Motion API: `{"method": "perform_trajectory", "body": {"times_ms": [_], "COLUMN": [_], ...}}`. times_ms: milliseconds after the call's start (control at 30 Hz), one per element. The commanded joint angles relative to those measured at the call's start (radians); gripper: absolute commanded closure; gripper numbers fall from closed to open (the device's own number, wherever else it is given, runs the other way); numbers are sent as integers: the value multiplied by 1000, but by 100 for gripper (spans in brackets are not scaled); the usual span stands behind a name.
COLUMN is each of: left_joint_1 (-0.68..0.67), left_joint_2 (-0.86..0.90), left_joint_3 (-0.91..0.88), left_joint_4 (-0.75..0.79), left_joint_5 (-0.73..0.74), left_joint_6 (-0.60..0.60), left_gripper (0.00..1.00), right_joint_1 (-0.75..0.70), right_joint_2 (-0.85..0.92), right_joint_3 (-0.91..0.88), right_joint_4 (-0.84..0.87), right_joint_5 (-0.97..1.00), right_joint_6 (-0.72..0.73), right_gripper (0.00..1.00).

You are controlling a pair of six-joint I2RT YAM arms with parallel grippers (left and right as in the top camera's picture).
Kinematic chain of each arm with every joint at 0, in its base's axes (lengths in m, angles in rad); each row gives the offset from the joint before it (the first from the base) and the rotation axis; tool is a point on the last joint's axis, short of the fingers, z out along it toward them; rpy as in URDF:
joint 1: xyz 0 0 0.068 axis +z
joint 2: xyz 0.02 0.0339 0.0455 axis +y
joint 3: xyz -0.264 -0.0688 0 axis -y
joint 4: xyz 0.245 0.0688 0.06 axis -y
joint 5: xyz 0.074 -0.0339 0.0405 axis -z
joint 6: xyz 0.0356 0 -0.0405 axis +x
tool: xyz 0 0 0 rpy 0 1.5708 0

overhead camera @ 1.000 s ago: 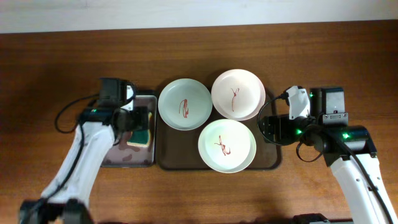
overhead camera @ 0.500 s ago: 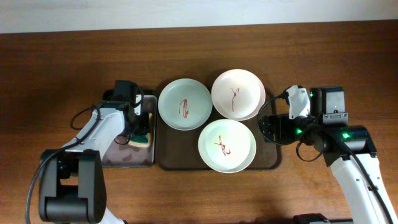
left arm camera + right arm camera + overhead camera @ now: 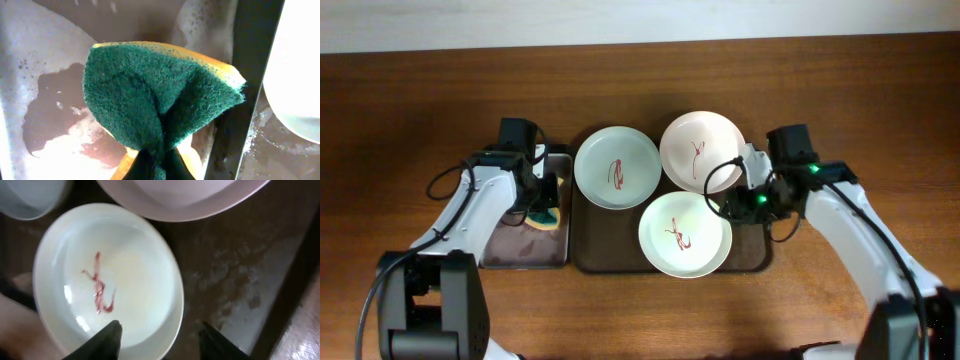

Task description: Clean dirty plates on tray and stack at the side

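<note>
Three plates with red smears lie on the dark brown tray (image 3: 588,250): a pale-green one (image 3: 617,167) at the back left, a white one (image 3: 702,151) at the back right, and a front one (image 3: 685,235). My left gripper (image 3: 545,200) is shut on a green and yellow sponge (image 3: 550,216), which the left wrist view shows pinched and folded (image 3: 160,95) between the fingertips (image 3: 175,167). My right gripper (image 3: 728,207) is open. Its fingers (image 3: 107,340) straddle the right rim of the front plate (image 3: 115,275), one over the plate and the other over the tray (image 3: 235,265).
A smaller tray (image 3: 520,250) with foamy water (image 3: 30,75) lies left of the big tray, under the sponge. Wooden table surrounds both trays. The dark rim (image 3: 250,75) between the trays and the pale-green plate's edge (image 3: 300,75) lie just right of the sponge.
My left gripper has shut on the sponge in the small tray. The right arm has swung left to the front plate's right rim, and its jaws have narrowed.
</note>
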State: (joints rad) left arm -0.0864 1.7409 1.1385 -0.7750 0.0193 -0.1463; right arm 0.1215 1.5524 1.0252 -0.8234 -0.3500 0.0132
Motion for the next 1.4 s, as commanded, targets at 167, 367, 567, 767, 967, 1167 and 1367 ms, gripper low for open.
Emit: {"method": "perform_trajectory", "body": {"times_ms": [167,367,567,767,967,1167,1367], "left_joint_1": [6,6,6,6,6,4,-79], "left_joint_2": [13,13,6,-119,-299,-351,-356], "left_joint_3": [-135,-135,-129,-83,-77,-77,-77], "left_joint_4": [75,86,82,83,189,348,366], "left_joint_5": [11,11,11,12,-16,-159,-413], "left_joint_6": [0,0,-23,-25,-17,98,117], "left_gripper": [100,100,100,100,100,100,100], "right_joint_1": [6,10,10,10,10,10,10], "right_joint_2": [208,240,240,240,240,240,240], "right_joint_3": [20,18,18,18,18,18,18], "right_joint_4": [66,58,33,19,19,20,20], "right_joint_5": [48,47,47,47,47,47,47], "right_joint_6": [21,21,28,28,28,28,28], "right_gripper": [61,88,96,96,96,96,96]}}
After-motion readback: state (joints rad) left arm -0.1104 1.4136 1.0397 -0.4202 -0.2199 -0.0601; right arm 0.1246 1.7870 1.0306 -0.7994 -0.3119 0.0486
